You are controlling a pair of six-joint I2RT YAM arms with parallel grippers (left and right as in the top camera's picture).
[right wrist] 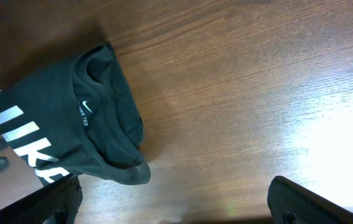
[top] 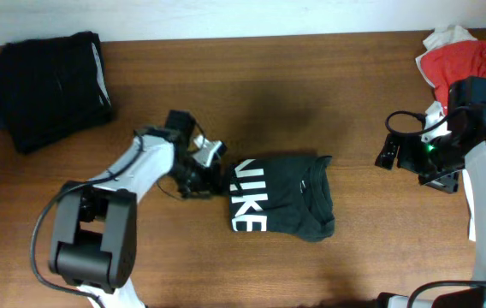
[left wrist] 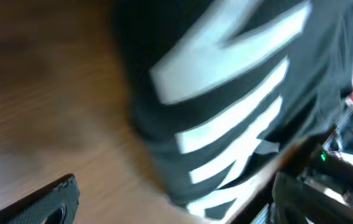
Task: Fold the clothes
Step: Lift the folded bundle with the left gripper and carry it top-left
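Two arms are closest to us, one on each side. The left gripper (top: 208,168) is just beside the left edge of the T-shirt (top: 281,195). Its fingers are spread wide and hold nothing. We cannot tell if it touches the cloth. The right gripper (top: 388,154) hangs over bare wood, well apart from the T-shirt. Its two fingers (right wrist: 46,199) are spread wide too, with nothing in them.

We count three lots of clothes. The T-shirt is one, and it lies near the middle of the table (top: 311,68). The table is brown wood with thin lines in it. Light shines off it in the right wrist view. We see only a pale strip of the room past the table.

The T-shirt is dark grey-green and folded into a small block. Big white letters run along its left side. The neck hole faces up and has a tiny white tick mark inside. The lower right edge is lumpy.

Farther back on the left sits a black pile (top: 50,85), folded flat. In the far right corner lies a red and white garment (top: 457,60), all crumpled.
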